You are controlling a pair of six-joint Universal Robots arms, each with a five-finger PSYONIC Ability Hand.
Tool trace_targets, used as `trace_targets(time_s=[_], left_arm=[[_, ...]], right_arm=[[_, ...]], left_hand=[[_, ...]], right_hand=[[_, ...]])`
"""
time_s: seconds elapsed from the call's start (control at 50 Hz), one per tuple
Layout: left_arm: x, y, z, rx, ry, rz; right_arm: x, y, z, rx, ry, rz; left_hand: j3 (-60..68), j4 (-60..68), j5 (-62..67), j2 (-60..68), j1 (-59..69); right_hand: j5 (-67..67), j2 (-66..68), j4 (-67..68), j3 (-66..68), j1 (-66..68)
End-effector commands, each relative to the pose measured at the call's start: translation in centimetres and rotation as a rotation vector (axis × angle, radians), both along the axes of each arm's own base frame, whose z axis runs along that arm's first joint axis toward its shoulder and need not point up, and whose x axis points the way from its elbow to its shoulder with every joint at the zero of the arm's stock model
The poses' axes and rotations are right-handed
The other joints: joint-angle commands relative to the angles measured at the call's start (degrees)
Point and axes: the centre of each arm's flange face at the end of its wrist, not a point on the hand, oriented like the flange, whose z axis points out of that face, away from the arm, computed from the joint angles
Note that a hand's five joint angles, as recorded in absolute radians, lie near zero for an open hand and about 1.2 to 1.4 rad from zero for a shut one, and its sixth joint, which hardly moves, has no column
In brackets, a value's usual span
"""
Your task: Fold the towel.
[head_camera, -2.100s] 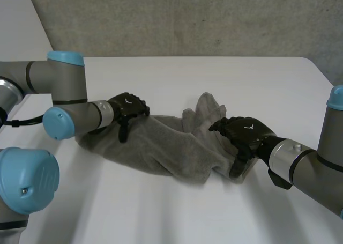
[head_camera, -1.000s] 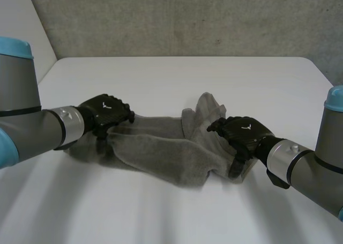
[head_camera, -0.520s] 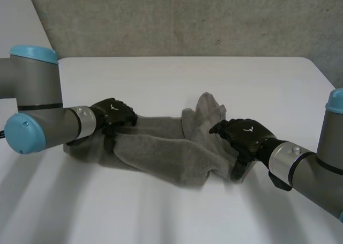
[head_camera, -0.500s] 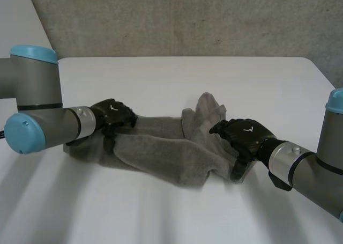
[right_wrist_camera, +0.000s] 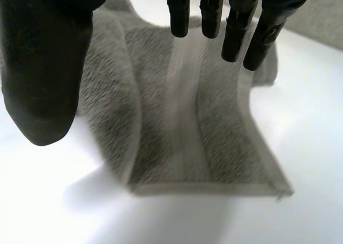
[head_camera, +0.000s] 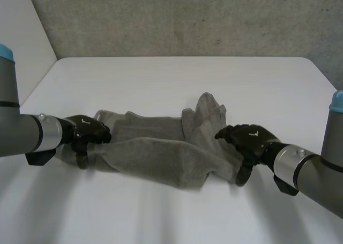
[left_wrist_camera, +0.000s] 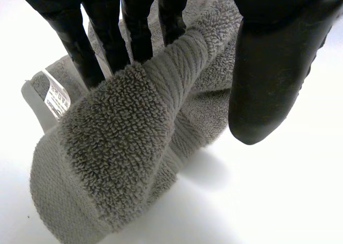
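Observation:
A grey towel (head_camera: 161, 147) lies crumpled in a long strip across the white table (head_camera: 187, 78). My left hand (head_camera: 86, 132) is at the towel's left end. In the left wrist view a raised fold of the towel (left_wrist_camera: 123, 147) stands between the fingers (left_wrist_camera: 69, 35) and the thumb (left_wrist_camera: 268, 67), which are starting to close on it. A white label (left_wrist_camera: 53, 96) shows at that end. My right hand (head_camera: 249, 138) is at the towel's right end, open. Its straight fingers (right_wrist_camera: 236, 29) hover over the towel's (right_wrist_camera: 214, 137) flat corner and its thumb (right_wrist_camera: 43, 56) is beside the edge.
A bunched peak of cloth (head_camera: 206, 107) rises near the towel's middle right. Bare table lies behind and in front of the towel. A grey wall (head_camera: 187, 19) stands beyond the table's far edge, and the table's left edge (head_camera: 37, 83) runs near my left arm.
My left hand has slid left and nearer along the towel to its left end, and its fingers are starting to close on a fold. The far left corner is now uncovered. My right hand has shifted slightly right.

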Motion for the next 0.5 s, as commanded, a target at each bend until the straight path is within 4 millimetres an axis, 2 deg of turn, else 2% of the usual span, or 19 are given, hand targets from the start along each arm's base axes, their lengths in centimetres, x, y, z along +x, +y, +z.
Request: trace_targets(time_s=[0.02,0.12,0.22,0.26,0.3,0.32,0.36,0.42,0.46,0.48,0.5], left_arm=[[0.6,0.9,-0.5,-0.030,-0.005,0.004],[0.7,1.5,-1.2,-0.034,-0.024,-0.019],[1.2,1.5,-1.9,-0.032,-0.037,-0.012],[1.5,1.4,-2.0,-0.035,-0.039,-0.005],[1.9,1.3,-2.3,-0.032,-0.040,0.008],[1.9,1.3,-2.3,-0.032,-0.040,0.008],[2.0,1.3,-2.6,-0.029,-0.040,0.011],[2.0,1.3,-2.8,-0.029,-0.040,0.011],[2.0,1.6,-3.0,-0.020,-0.041,0.011],[2.0,1.6,-3.0,-0.020,-0.041,0.011],[2.0,1.8,-3.2,-0.010,-0.042,0.011]], right_arm=[[-0.1,1.2,-1.2,0.067,0.003,0.001],[-0.1,1.8,-2.4,0.110,0.013,0.005],[0.0,1.4,-2.9,0.117,-0.035,-0.030],[0.1,1.1,-3.2,0.118,-0.053,-0.043],[0.2,0.6,-4.0,0.124,-0.053,-0.055],[0.2,0.6,-4.0,0.124,-0.053,-0.055],[0.3,0.2,-4.0,0.113,-0.055,-0.057],[0.1,-0.1,-3.7,0.103,-0.059,-0.065],[0.2,-0.3,-3.3,0.091,-0.064,-0.067],[0.2,-0.3,-3.3,0.091,-0.064,-0.067],[0.2,-0.3,-2.9,0.081,-0.069,-0.065]], left_hand=[[0.4,0.4,0.5,0.3,0.5],[2.2,2.3,2.4,2.2,2.3],[6.9,7.0,7.1,6.9,7.0],[9.4,9.5,9.6,9.4,9.6],[10.5,10.5,10.6,10.4,10.6],[10.5,10.5,10.6,10.4,10.6],[11.6,11.7,11.8,11.6,11.8],[14.2,14.2,14.3,14.1,14.3],[20.8,20.9,21.0,20.8,21.0],[20.9,21.0,21.1,20.9,21.0],[23.0,23.1,23.2,23.0,23.2]], right_hand=[[-3.4,-3.2,-4.5,-3.6,-3.0],[-3.4,-3.2,-4.5,-3.6,-3.0],[-3.3,-3.1,-4.5,-3.5,-2.9],[0.6,0.8,-0.6,0.4,0.9],[13.3,13.5,12.1,13.1,13.6],[13.4,13.6,12.2,13.2,13.7],[34.8,35.0,33.6,34.6,35.1],[42.1,42.3,41.0,41.9,42.5],[56.9,57.1,55.7,56.7,57.2],[56.9,57.1,55.8,56.7,57.3],[62.6,62.8,61.4,62.4,62.9]])
